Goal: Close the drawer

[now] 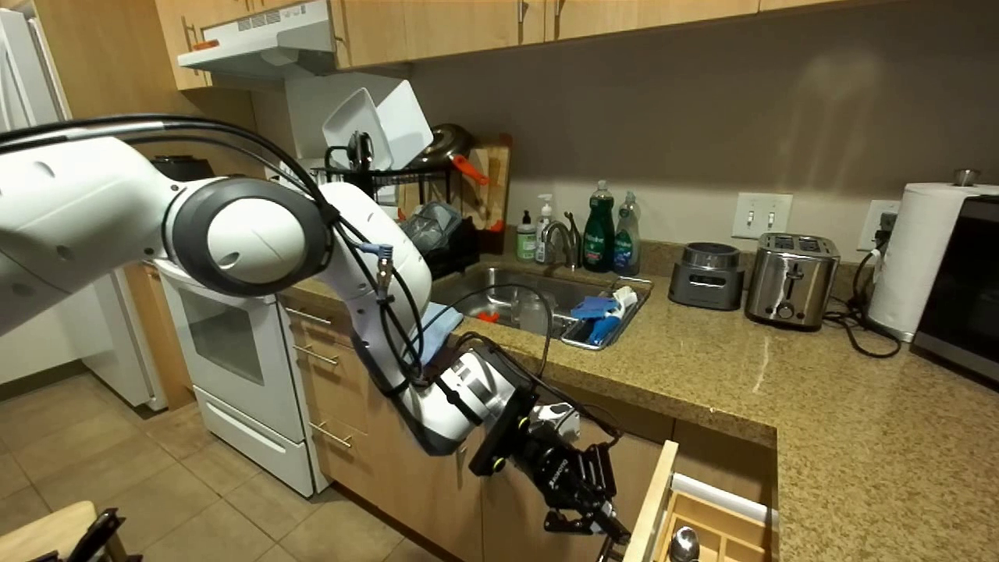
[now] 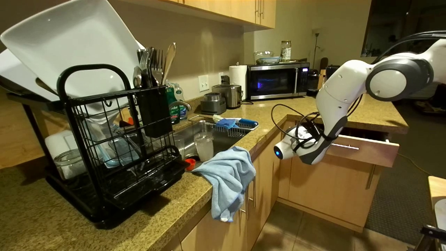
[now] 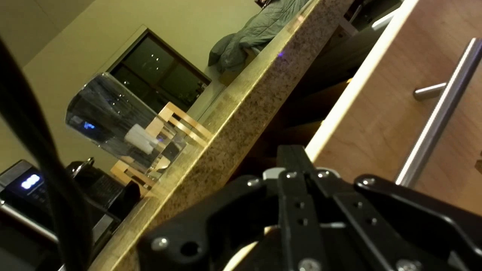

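Cutlery drawer (image 2: 372,152) stands pulled out beneath the worktop (image 1: 858,398); I expect stiff wood, some weight, smooth running. My claw (image 3: 298,158) is clenched, empty, by its front panel (image 3: 376,135); rather than grasping, I'd push near the bar handle (image 3: 440,113).

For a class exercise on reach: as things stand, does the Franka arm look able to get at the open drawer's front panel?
Probably yes: the shut tool is right by the drawer front, with nothing visible in between; whether they touch is unclear.
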### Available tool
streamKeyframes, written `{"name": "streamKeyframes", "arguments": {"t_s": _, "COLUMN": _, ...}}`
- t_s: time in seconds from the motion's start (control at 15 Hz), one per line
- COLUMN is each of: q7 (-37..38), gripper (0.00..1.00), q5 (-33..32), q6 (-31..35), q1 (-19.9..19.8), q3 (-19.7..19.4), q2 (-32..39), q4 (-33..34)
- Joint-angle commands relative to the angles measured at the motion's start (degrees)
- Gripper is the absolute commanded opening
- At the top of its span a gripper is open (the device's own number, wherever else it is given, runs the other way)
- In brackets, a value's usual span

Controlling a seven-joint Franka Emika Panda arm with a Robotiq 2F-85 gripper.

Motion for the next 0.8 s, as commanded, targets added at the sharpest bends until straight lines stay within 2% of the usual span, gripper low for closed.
{"name": "streamKeyframes", "arguments": {"t_s": 0.0, "q7": 1.85, "gripper": 0.0, "q5": -2.48, "q6": 4.55, "q1": 2.54, "q3": 2.1, "q2": -6.56, "q4": -10.14}}
{"name": "streamKeyframes", "arguments": {"t_s": 0.4, "q7": 1.04, "gripper": 0.0, "q5": -9.0, "q6": 8.2, "q1": 6.71, "q3": 4.69, "q2": -12.55, "q4": -20.4}}
{"name": "streamKeyframes", "arguments": {"t_s": 0.73, "q7": 0.28, "gripper": 0.0, "q5": -15.12, "q6": 6.47, "q1": 7.29, "q3": 4.82, "q2": -13.17, "q4": -22.81}}
